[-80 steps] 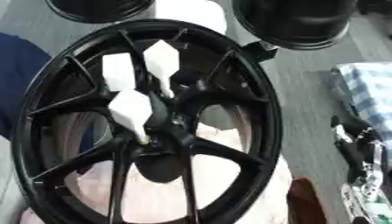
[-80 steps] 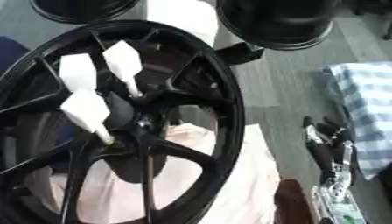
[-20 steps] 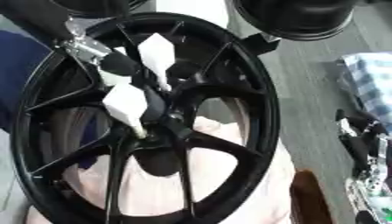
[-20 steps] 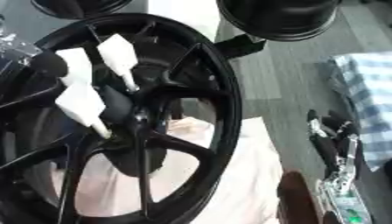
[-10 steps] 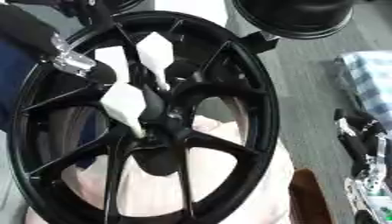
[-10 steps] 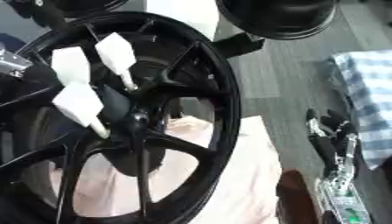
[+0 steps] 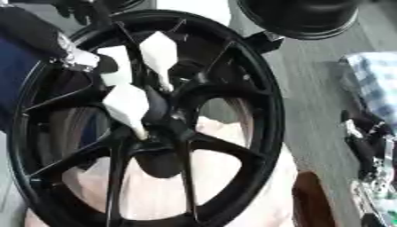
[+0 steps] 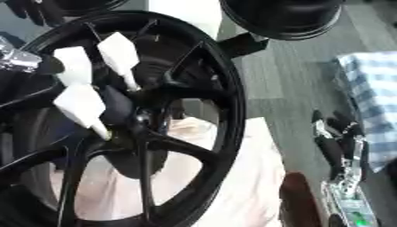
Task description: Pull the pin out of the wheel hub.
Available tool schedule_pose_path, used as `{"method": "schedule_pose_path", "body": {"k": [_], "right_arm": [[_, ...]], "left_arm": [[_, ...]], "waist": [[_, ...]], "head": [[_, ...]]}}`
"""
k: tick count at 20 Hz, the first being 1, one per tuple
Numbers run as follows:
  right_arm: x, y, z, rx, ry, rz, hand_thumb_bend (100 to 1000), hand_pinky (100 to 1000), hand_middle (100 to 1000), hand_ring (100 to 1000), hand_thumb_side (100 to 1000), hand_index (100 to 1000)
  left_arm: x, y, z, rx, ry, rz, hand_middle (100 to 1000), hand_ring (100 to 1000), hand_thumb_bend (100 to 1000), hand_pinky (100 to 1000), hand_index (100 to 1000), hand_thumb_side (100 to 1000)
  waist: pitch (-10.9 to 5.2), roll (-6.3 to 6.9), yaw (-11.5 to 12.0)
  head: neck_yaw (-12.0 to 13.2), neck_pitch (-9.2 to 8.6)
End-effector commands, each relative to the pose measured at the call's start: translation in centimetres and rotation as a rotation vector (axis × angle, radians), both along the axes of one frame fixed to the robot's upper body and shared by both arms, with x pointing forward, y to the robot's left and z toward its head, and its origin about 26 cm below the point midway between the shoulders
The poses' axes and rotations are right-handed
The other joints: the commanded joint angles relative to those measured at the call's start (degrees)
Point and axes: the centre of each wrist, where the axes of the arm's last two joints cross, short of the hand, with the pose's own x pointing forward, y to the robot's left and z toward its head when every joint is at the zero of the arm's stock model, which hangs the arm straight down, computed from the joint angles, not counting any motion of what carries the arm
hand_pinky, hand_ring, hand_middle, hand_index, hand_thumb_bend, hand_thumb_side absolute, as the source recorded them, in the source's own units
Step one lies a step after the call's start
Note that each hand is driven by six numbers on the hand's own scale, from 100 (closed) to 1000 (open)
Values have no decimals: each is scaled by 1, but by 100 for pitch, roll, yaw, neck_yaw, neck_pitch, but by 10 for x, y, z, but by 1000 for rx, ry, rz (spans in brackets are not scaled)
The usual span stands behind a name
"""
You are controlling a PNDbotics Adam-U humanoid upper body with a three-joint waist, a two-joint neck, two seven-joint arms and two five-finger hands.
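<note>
A big black spoked wheel hub (image 7: 263,102) fills the left and middle of both views. Three white pins with wedge-shaped heads stick out near its centre: an upper pin (image 7: 159,51), a middle pin (image 7: 116,66) and a lower pin (image 7: 128,104). My left arm comes in from the upper left, its silver finger joint over the rim. The left hand (image 7: 102,66) lies against the middle pin, in front of the spokes. My right hand (image 8: 335,144) rests open at the right edge, away from the wheel.
Two more black wheels stand at the back, one at the top right (image 7: 302,17) and one at the top left (image 8: 77,4). Pale pink cloth (image 7: 155,190) lies under the hub. A checked cloth (image 8: 372,97) lies at the right, with grey floor between it and the hub.
My left arm, absent four seconds ago, has come in from the upper left and moved down-right to the middle pin. All three pins stay in place. The right hand has not moved.
</note>
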Motion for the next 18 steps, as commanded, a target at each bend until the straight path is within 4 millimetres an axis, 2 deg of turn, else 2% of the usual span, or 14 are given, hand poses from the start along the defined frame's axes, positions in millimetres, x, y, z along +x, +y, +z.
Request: {"method": "schedule_pose_path", "body": {"k": [1,18], "right_arm": [[2,-2,13,-20,-39,7,448,681,602,756,302,733],[6,4,15,-8,-53,20,442,682,602,757,317,734]], "left_arm": [[-1,5,8,-9,37,73,716,759,481,784,832,572],[16,-1,-7,-13,79,91,673,709,445,728,813,531]], "waist": [[-72,-19,-33],[21,-71,-131]], "head": [[26,-80],[81,-102]]}}
